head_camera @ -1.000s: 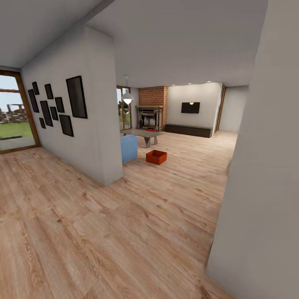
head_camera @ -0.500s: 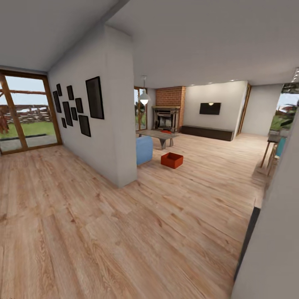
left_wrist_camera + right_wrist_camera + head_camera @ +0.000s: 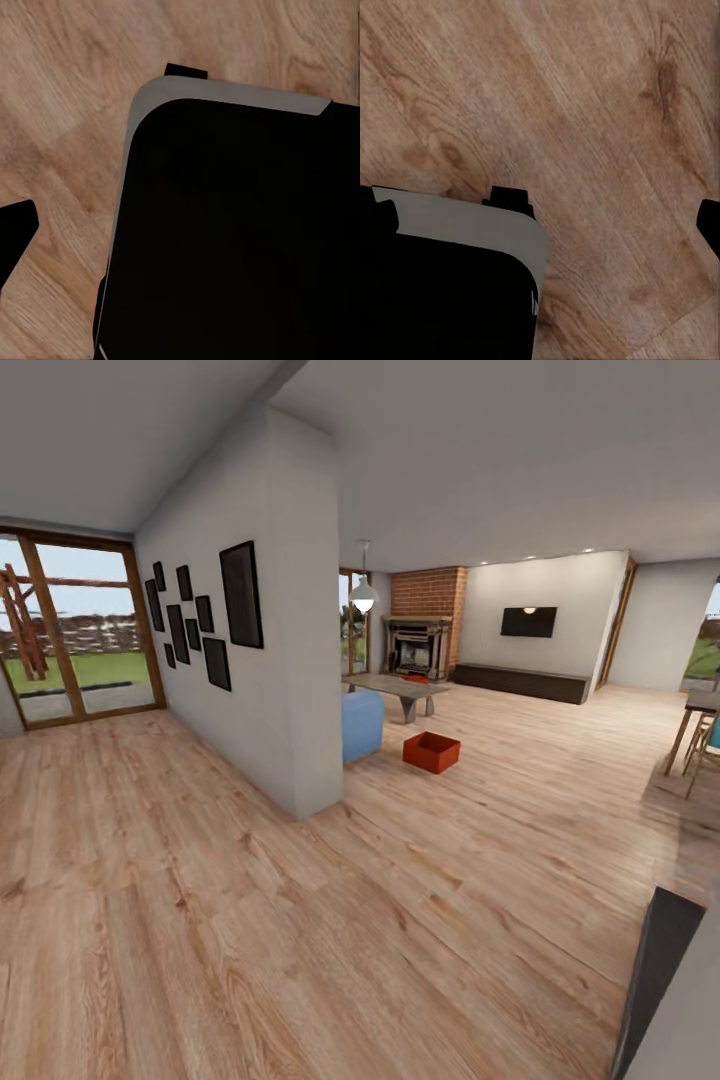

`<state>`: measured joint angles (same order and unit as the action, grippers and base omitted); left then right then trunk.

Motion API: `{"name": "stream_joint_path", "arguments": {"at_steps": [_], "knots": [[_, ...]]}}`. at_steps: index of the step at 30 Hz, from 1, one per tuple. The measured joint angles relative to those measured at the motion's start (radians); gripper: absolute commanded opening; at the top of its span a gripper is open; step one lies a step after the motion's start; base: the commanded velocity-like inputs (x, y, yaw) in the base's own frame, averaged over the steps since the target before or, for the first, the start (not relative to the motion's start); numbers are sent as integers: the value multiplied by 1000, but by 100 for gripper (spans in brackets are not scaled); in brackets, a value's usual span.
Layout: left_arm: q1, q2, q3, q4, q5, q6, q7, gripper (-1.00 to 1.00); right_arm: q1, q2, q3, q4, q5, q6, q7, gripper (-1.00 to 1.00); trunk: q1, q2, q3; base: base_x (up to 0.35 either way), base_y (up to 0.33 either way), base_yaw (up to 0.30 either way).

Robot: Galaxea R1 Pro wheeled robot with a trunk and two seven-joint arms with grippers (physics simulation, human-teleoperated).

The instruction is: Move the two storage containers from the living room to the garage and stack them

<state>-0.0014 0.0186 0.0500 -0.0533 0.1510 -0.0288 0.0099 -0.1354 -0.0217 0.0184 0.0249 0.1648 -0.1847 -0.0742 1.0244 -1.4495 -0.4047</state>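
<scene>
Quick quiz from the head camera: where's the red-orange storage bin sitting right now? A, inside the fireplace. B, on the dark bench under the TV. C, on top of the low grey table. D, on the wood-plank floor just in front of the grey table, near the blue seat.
D: the storage bin rests on the wood-plank floor, in front of the grey table and beside the blue seat.

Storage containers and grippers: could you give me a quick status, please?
Grippers: both open and empty. One storage container on wood floor ahead, beside blue seat. Wall corner left of path.
</scene>
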Motion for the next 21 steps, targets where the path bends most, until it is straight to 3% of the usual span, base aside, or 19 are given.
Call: {"name": "stream_joint_path", "arguments": {"at_steps": [21], "knots": [[0, 0, 1, 0, 0, 0, 0, 100, 0, 0, 2, 0, 3, 0, 1, 100, 0, 0, 0, 323, 0, 0]]}}
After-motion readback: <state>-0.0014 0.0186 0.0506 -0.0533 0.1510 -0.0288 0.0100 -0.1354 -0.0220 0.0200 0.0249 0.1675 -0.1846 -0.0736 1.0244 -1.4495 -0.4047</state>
